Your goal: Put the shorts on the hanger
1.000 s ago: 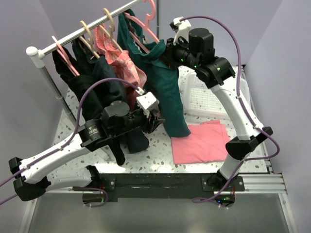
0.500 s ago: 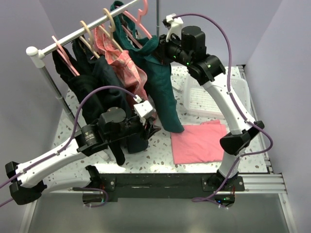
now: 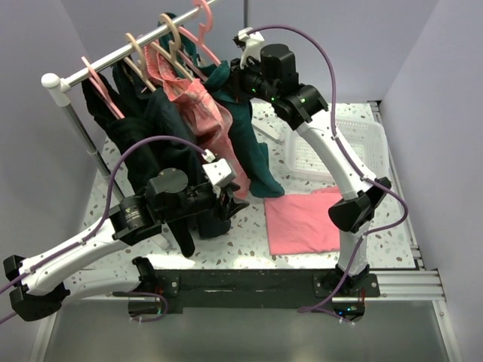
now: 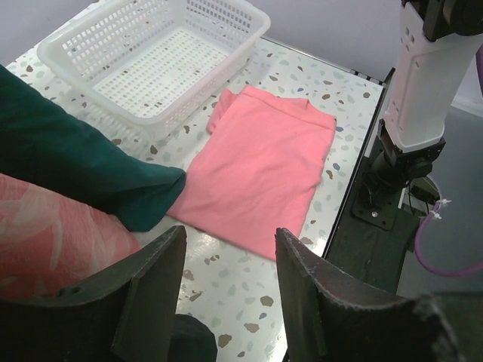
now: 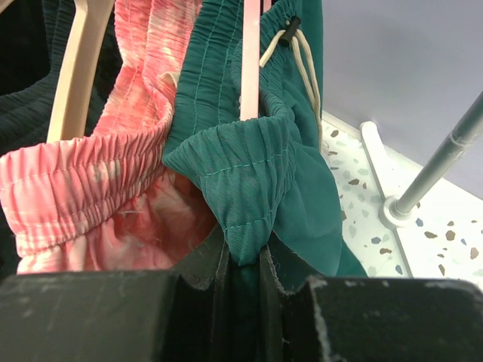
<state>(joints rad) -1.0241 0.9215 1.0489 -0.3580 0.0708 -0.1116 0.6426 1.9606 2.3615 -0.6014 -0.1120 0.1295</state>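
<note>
The teal-green shorts (image 3: 249,143) hang over the salmon-pink hanger (image 3: 198,30), whose hook is up by the rail. In the right wrist view the hanger's bar (image 5: 250,53) runs through the waistband and the light drawstring (image 5: 302,56) dangles beside it. My right gripper (image 3: 230,79) is shut on a fold of the shorts' waistband (image 5: 241,173), just below the hanger. My left gripper (image 3: 230,197) is open and empty, high over the table. Its fingers (image 4: 155,290) frame bare table, and a shorts leg end (image 4: 75,162) lies ahead of them.
A clothes rail (image 3: 113,54) carries beige wooden hangers (image 3: 139,45), patterned pink shorts (image 3: 200,105) and dark garments (image 3: 151,128). A white basket (image 3: 343,136) stands at the back right. A flat pink cloth (image 3: 306,219) lies in front of it.
My right gripper has moved left with the shorts and hanger, bringing the hook to the rail. The shorts' legs swung left. My left arm shifted slightly left.
</note>
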